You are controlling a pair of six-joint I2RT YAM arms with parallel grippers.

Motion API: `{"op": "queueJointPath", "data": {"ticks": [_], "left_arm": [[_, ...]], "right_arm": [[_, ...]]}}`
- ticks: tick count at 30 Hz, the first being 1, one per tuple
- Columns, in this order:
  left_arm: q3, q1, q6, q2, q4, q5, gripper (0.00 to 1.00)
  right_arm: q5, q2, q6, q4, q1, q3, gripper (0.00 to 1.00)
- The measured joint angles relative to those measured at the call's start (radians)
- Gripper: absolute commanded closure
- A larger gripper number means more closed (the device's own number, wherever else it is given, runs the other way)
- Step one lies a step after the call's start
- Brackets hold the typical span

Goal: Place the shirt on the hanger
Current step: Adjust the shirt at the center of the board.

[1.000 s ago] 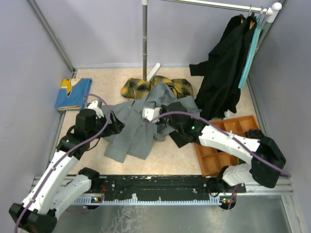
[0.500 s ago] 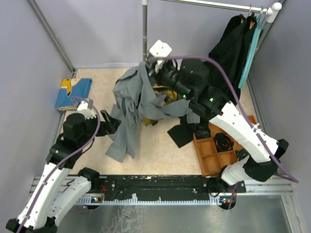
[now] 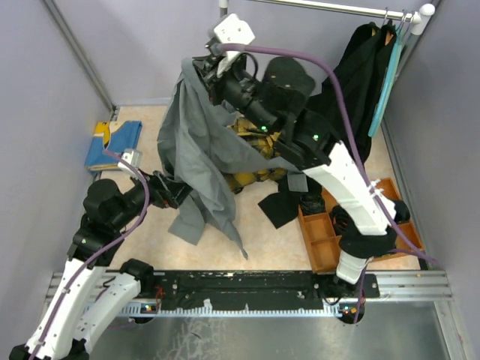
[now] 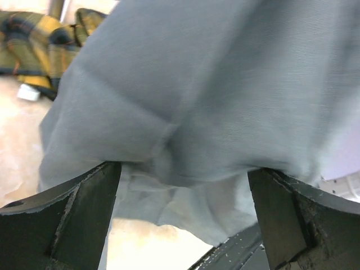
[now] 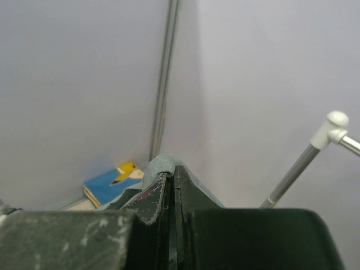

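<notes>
Since half a second ago my right tool (image 3: 207,66) has gone higher and back toward the pole (image 3: 223,6). The shirt (image 3: 196,146) has come up with it and hangs longer. A second ago it lay bunched on the counter (image 3: 270,244). My left tool (image 3: 181,196) has also risen.

Right tool (image 5: 171,169): fingers pressed together, pinching a fold of the grey shirt (image 5: 160,163) at the tips. It carries the shirt's top end.

Left tool (image 4: 184,171): fingers (image 4: 62,219) spread wide, with the shirt (image 4: 197,101) draped just ahead of the gap. I can't tell if the cloth touches a pad. From above, it sits at the shirt's lower left edge.

The hanger (image 3: 385,79) is on the far right end of the rail (image 3: 337,7), beside the black garment (image 3: 349,90) and well apart from the shirt. Its lower bar is too thin to read here.

Room:
- The back wall (image 3: 150,45) and pole are close behind the right tool.
- The plaid cloth (image 3: 251,178) lies on the counter behind the shirt.
- The orange tray (image 3: 322,244) is by my right arm's base.
- The blue and yellow packet (image 3: 112,144) sits at the left wall.
- There is bare counter between the shirt's hem and the near edge.
</notes>
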Motion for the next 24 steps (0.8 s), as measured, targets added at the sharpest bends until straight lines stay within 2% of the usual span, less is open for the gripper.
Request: {"op": "queueJointPath", "data": {"ticks": [4, 10, 17, 24], "left_arm": [[-0.014, 0.0, -0.007, -0.019, 0.047, 0.058, 0.01], [-0.011, 0.0, 0.002, -0.026, 0.014, -0.009, 0.01], [-0.016, 0.0, -0.006, 0.046, 0.034, 0.002, 0.01], [-0.126, -0.011, -0.059, 0.191, 0.212, 0.079, 0.01]], "right_arm": [[0.116, 0.062, -0.013, -0.008, 0.0, -0.002, 1.0], [0.245, 0.115, -0.045, -0.041, -0.036, -0.002, 1.0], [0.26, 0.124, 0.047, -0.14, -0.194, 0.003, 1.0], [0.251, 0.117, 0.098, -0.168, -0.192, -0.016, 1.0]]}}
